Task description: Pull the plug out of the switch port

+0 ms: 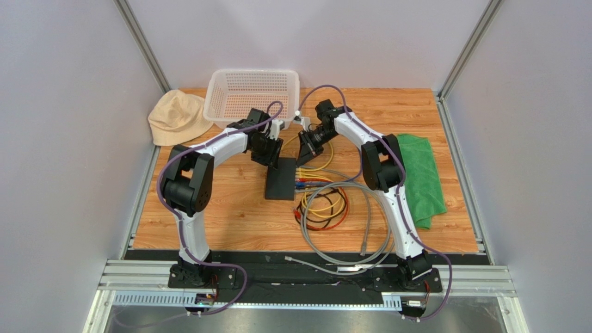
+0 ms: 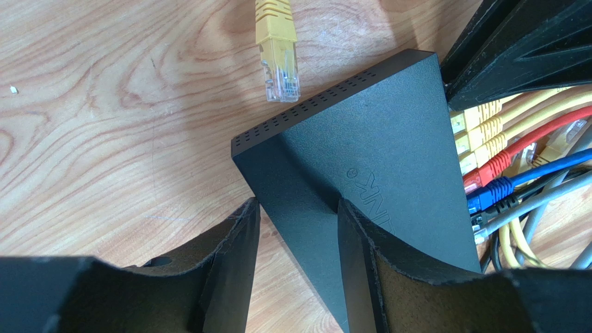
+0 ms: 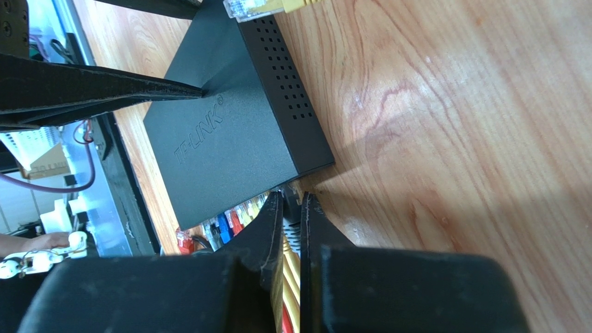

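Note:
The flat black switch point(image 1: 281, 179) point(image 2: 375, 152) point(image 3: 236, 139) lies on the wooden table with a row of yellow, red and blue plugs point(image 2: 486, 159) in its right edge. My right gripper point(image 1: 308, 147) point(image 3: 292, 198) is shut on the plug point(image 3: 292, 208) at the far end of that row, right at the switch's corner. My left gripper point(image 1: 262, 151) point(image 2: 297, 205) stands open astride the switch's opposite edge, one finger point(image 2: 361, 236) resting on its top and the other beside it on the wood. A loose yellow plug point(image 2: 278, 55) lies just past the switch.
A white basket point(image 1: 253, 94) stands at the back, with a beige hat point(image 1: 177, 118) to its left. A green cloth point(image 1: 420, 177) lies at the right. Coiled yellow, red and grey cables point(image 1: 323, 208) spread over the table right of the switch.

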